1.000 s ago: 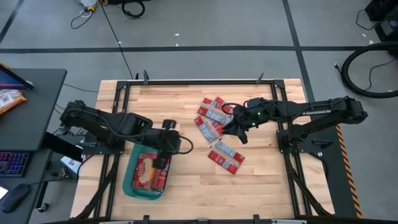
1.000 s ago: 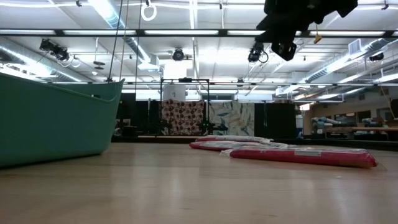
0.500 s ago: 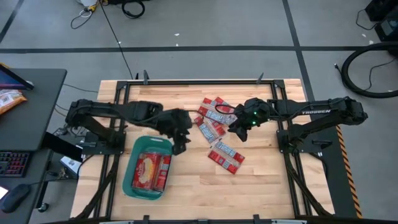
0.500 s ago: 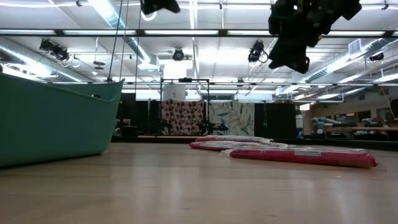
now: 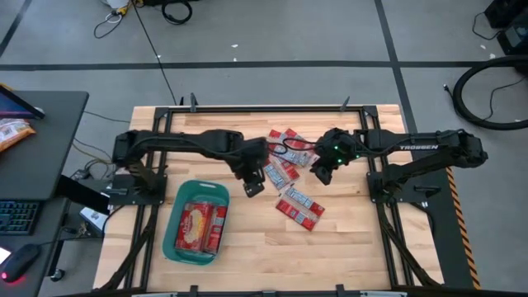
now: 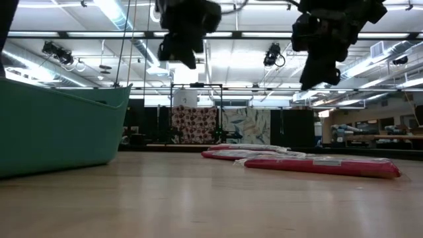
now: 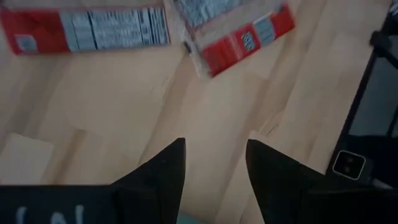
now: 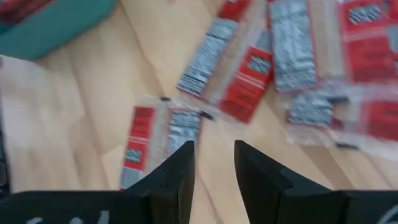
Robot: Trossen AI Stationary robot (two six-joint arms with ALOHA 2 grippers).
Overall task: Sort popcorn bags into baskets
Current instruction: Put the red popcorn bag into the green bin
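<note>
Above the desk's middle, both grippers, left [image 5: 252,186] and right [image 5: 320,175], hover with fingers apart and empty over flat red popcorn packets [image 5: 299,204]; the teal plastic bin [image 5: 175,239] sits near the front-left corner.

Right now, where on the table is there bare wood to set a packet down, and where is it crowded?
Bare wood lies right of the teal basket, below the lowest popcorn bag, and along the table's far edge, left of the bags. It is crowded mid-table: the left gripper and right gripper, both open and empty, flank the bag cluster.
</note>
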